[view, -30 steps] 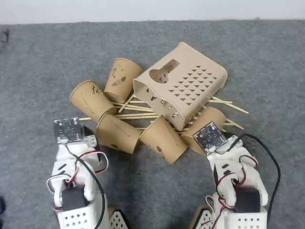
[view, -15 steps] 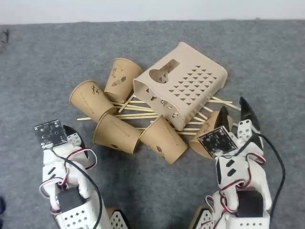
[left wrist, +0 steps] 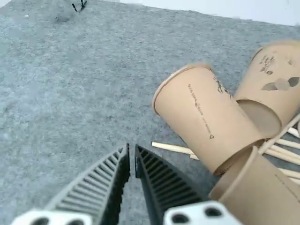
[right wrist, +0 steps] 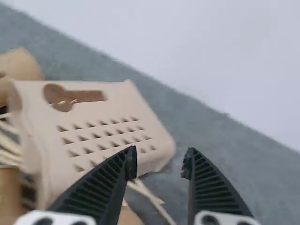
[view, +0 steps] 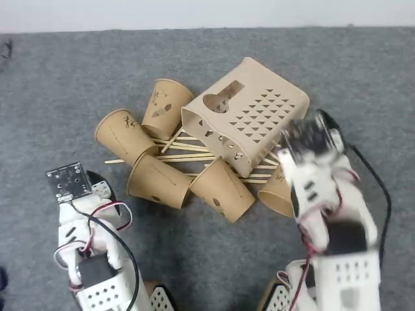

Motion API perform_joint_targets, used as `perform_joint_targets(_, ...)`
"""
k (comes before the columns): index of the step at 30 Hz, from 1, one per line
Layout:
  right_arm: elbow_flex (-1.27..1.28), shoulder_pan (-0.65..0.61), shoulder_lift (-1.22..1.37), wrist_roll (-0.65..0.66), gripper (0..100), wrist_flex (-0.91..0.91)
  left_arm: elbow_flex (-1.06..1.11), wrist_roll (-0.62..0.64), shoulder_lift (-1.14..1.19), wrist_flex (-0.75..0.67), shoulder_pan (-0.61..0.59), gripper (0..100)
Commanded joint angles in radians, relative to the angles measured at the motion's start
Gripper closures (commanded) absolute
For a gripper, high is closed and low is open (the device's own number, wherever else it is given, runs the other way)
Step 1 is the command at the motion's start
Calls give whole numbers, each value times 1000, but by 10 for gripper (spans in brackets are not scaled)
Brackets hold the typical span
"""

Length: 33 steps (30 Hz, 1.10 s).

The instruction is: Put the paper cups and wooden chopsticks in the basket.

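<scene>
The tan perforated basket (view: 249, 110) lies overturned on the grey carpet, resting on a spread of wooden chopsticks (view: 188, 152). Several paper cups lie on their sides around it: two at its left (view: 167, 107) (view: 123, 136) and three along the front (view: 157, 181) (view: 227, 190) (view: 277, 192). My left gripper (view: 102, 184) (left wrist: 131, 153) is shut and empty, low over the carpet just short of the leftmost cup (left wrist: 206, 117). My right gripper (view: 322, 129) (right wrist: 158, 158) is open and raised beside the basket's (right wrist: 89, 122) right corner, with chopsticks (right wrist: 145, 190) below it.
Bare grey carpet (view: 78, 71) surrounds the pile on all sides. A pale wall strip (view: 207, 13) runs along the far edge. A small black object (left wrist: 79, 5) sits at the carpet's far left edge.
The right arm rose from the front right cup and swung toward the basket's right corner. The left arm drew back left a second ago and has since held still.
</scene>
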Motion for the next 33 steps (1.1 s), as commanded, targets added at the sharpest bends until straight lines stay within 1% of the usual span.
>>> perform_joint_targets(1,-253,-116,232,-18,822,102,-7,5,-17,-26,-5,984)
perform_joint_targets(10,-804,-369,763,-11,822,337,-5,6,-17,-29,-2,984)
perform_joint_targets(13,-967,-440,947,71,822,384,-4,6,-17,-29,-2,984)
perform_joint_targets(15,-1046,-461,1066,132,822,383,-4,6,-17,-29,-5,984)
perform_joint_targets(18,-1158,-466,1242,216,822,332,-2,6,-17,-29,-5,984)
perform_joint_targets(23,-1327,-453,1511,235,822,248,-1,6,-17,-26,-2,984)
perform_joint_targets(28,-1461,-374,1666,232,822,306,-1,6,-17,-26,0,984)
perform_joint_targets(33,-1527,-332,1682,232,822,390,-1,6,-17,-26,2,984)
